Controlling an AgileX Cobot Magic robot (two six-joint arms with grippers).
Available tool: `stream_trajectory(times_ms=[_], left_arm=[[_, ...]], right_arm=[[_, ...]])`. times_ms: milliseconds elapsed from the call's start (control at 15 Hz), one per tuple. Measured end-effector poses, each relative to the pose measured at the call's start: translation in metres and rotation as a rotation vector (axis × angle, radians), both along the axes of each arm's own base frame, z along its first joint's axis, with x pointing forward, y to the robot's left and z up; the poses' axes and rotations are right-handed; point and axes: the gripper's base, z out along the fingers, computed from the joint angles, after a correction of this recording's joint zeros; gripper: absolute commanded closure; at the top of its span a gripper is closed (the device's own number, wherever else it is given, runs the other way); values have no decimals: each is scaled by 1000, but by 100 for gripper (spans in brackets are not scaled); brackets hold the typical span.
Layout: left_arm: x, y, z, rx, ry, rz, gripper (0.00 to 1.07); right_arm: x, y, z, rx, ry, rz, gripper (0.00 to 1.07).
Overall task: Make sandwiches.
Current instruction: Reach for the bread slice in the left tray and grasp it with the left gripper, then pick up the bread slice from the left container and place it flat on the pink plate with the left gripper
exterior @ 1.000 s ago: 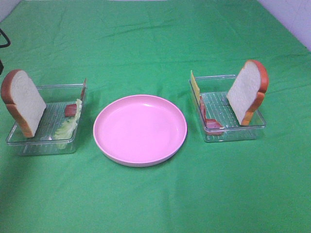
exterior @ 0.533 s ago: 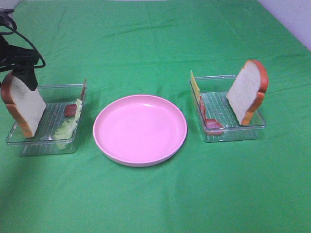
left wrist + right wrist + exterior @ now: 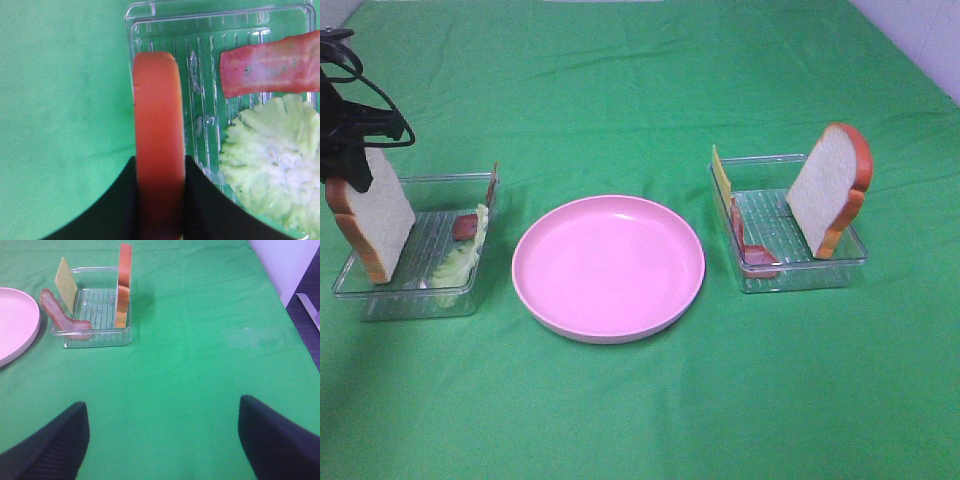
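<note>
Jaws of left gripper [image 3: 160,200] clamped on bread slice [image 3: 158,115], upright in left tray [image 3: 210,15] beside lettuce [image 3: 275,165], bacon strip [image 3: 270,70]; right gripper [image 3: 162,440] spread wide above green cloth [image 3: 200,340], second slice [image 3: 124,285] in right tray [image 3: 95,342].

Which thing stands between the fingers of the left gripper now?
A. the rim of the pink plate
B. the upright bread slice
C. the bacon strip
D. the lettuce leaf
B: the left wrist view shows the left gripper with one dark finger on each side of the orange crust of the bread slice; the lettuce and the bacon strip lie off to one side.
</note>
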Motion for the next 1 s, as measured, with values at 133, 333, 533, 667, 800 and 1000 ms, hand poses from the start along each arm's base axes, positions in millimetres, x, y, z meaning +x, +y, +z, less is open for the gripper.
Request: stream_trajectory(times_ms=[133, 333, 533, 667, 800, 1000], left_arm=[[0, 0, 0, 0, 0, 1, 106], [0, 0, 1, 0, 8, 0, 107], [-7, 0, 21, -2, 22, -6, 107], [-18, 0, 57, -6, -71, -6, 107], [-41, 0, 107, -30, -205, -3, 107], [-62, -8, 143, -153, -299, 14, 107]], right_arm=[[0, 0, 0, 0, 0, 0, 30], [0, 0, 0, 0, 0, 0, 30], [0, 0, 0, 0, 0, 0, 30], [0, 0, 0, 0, 0, 0, 30], [0, 0, 0, 0, 0, 0, 30], [0, 0, 0, 0, 0, 0, 30]])
